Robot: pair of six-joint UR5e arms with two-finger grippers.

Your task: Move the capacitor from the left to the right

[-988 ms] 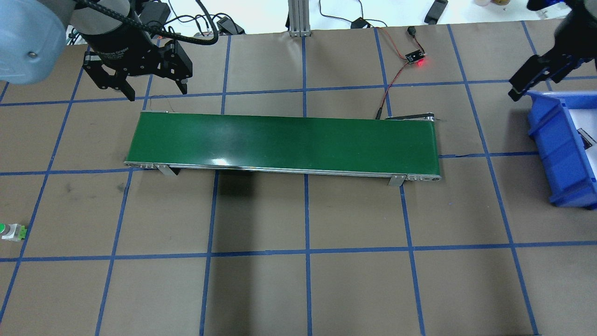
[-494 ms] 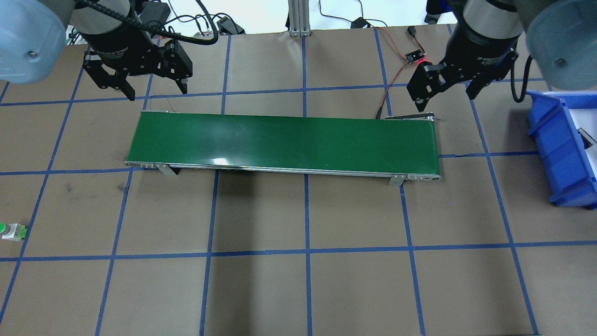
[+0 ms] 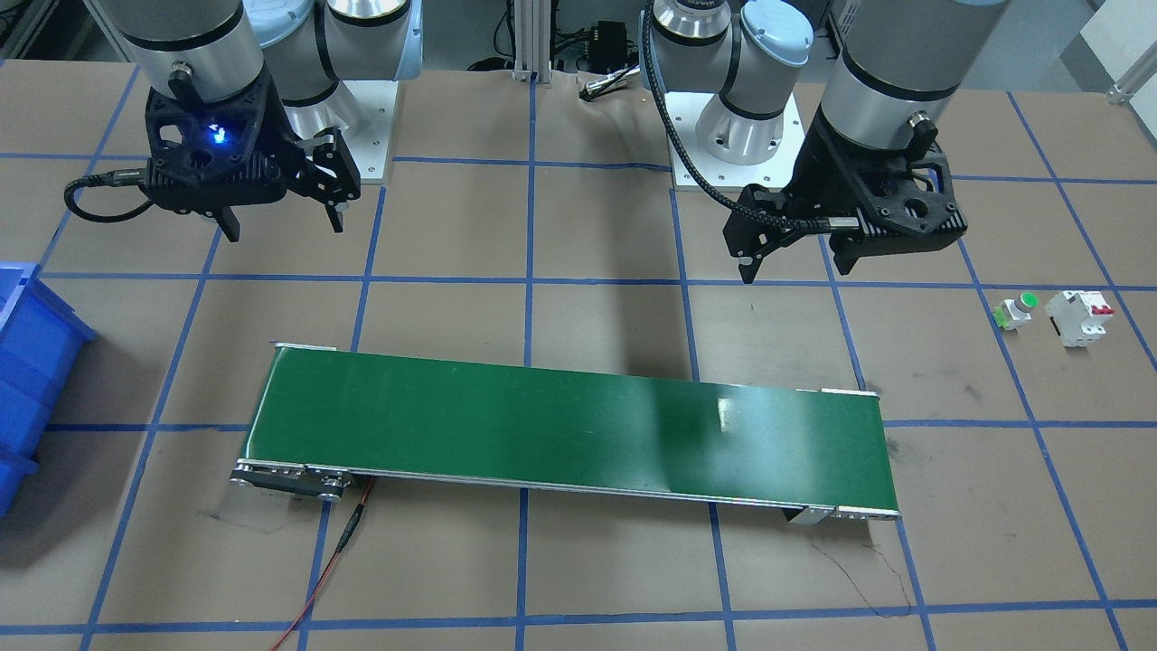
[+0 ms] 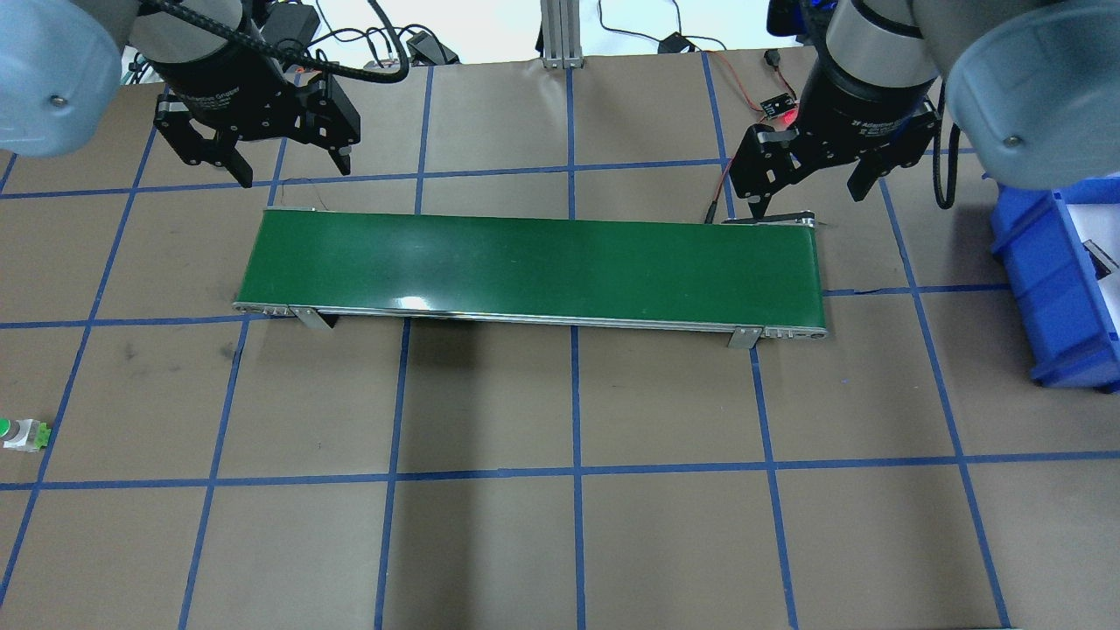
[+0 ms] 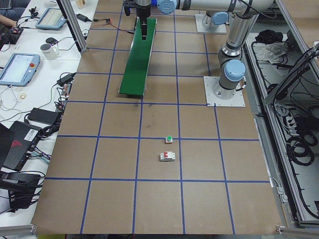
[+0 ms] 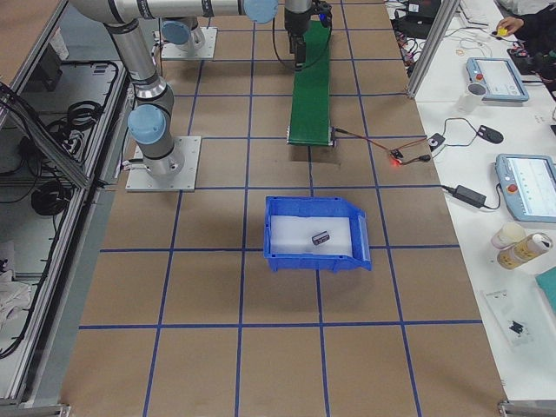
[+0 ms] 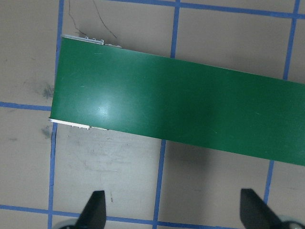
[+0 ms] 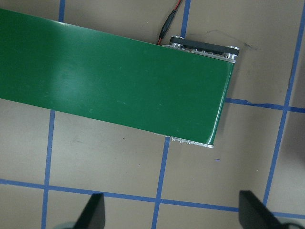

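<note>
I see the capacitor (image 6: pixel 321 235) as a small dark stub with a pale mark, lying on the white floor of the blue bin (image 6: pixel 274 230). Both hands are spread apart and hold nothing. In the last half second the right hand (image 4: pixel 807 201) has edged closer to the green belt's (image 4: pixel 534 262) end. The left hand (image 4: pixel 296 175) hasn't moved.

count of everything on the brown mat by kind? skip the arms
green conveyor: 1
blue bin: 1
capacitor, lying in the bin: 1
green-capped push button: 1
white circuit breaker: 1
sensor board with red light: 1
Total: 6
</note>
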